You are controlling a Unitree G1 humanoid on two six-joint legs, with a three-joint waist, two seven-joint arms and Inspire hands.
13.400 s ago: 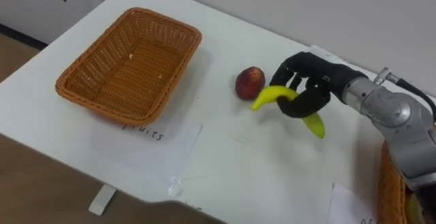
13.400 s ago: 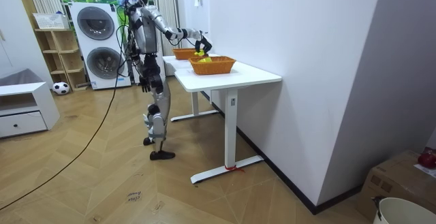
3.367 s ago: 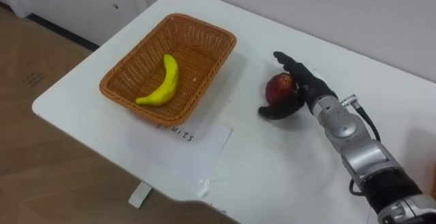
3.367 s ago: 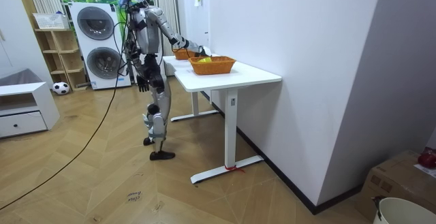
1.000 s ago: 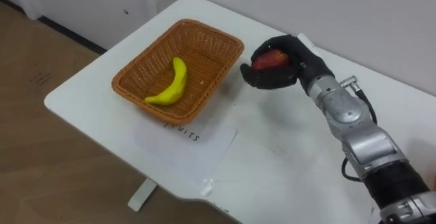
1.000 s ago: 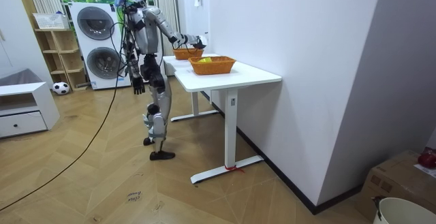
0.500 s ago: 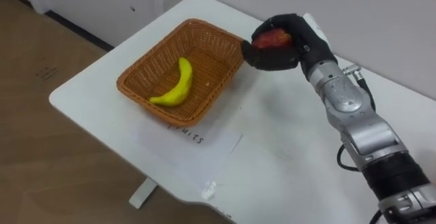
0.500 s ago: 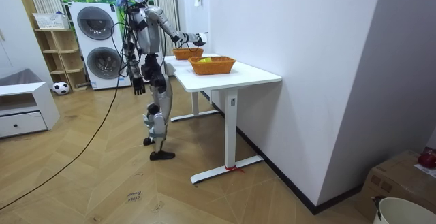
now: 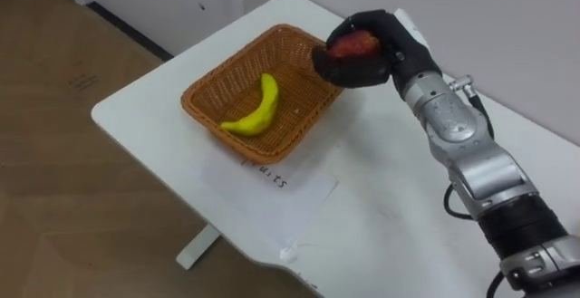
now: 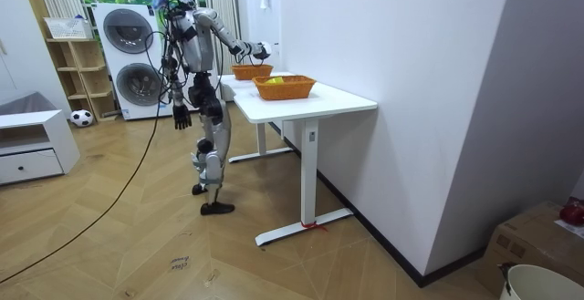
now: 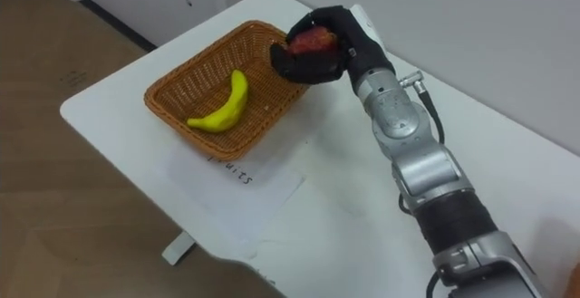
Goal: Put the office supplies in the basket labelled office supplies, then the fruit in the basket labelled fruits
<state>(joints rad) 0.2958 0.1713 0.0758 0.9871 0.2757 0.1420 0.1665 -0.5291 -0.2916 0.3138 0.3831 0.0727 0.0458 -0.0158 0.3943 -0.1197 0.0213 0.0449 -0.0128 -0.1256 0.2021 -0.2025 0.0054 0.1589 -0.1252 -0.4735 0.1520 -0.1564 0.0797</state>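
Your robot stands on a wood floor [image 10: 137, 236] at the long side of a white table [image 9: 390, 198] whose far edge runs along a white wall [image 9: 507, 26], with two washers [image 10: 128, 31] behind it. The floor around its feet is open. At the table's left end, near the rounded corner, sits a wicker basket [image 9: 227, 85], its left rim close to the table edge and its far rim close to the wall side. A second basket [image 10: 285, 87] stands at the other end of the table, well apart from the first. Bare tabletop lies between the two, under and to the right of your outstretched right arm. A paper sheet [image 9: 281, 185] lies flat just in front of the first basket and reaches almost to the table's near edge. A banana [image 9: 256, 110] lies inside this basket, toward its near left part, clear of the rim. Your right hand [image 9: 390, 49] hangs above the basket's far right corner, over the rim and off the wicker. Its fingers are curled round a red fruit [image 9: 355, 43]: they wrap it from below and in front, and the fruit's top shows between them and the thumb. Your left hand [image 10: 181, 118] hangs beside the hip, too far off to read.
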